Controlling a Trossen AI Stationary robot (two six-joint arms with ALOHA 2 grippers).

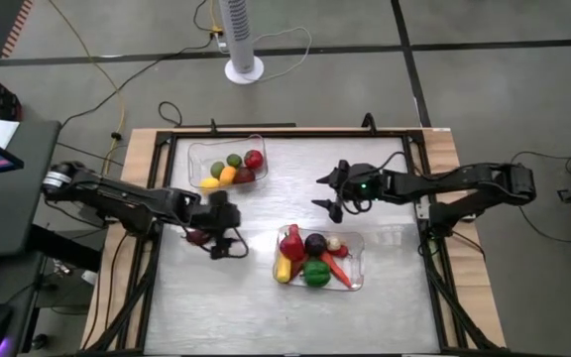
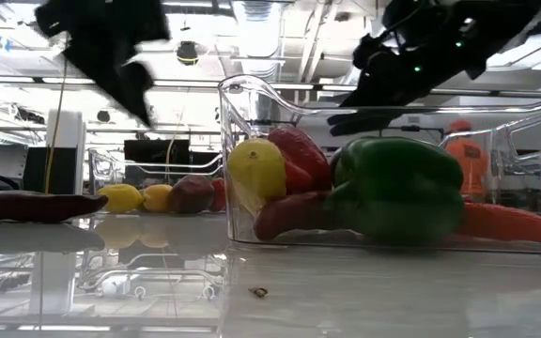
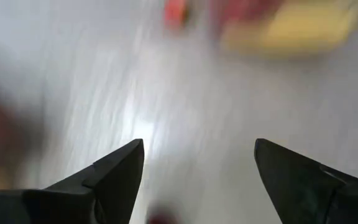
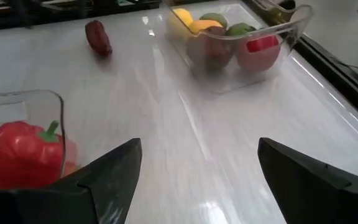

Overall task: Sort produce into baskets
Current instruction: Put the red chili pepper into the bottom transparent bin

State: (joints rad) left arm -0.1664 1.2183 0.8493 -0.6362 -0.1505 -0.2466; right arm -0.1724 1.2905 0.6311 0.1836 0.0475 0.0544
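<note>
One piece was left loose: the dark red vegetable (image 1: 197, 236) lay on the table (image 1: 226, 307), outside both baskets (image 1: 228, 165). The left gripper (image 1: 228, 241) hovered beside it, jaws wide, apparently lining up a grab. The right gripper (image 1: 331, 192) waited mid-table, jaws wide.

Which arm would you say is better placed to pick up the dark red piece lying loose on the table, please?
Left: its open gripper hovers right beside the dark red piece, while the right gripper waits across the table.

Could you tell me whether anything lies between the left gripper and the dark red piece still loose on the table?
Nothing visible does: the left gripper, open, is just beside the dark red piece on bare table.
</note>
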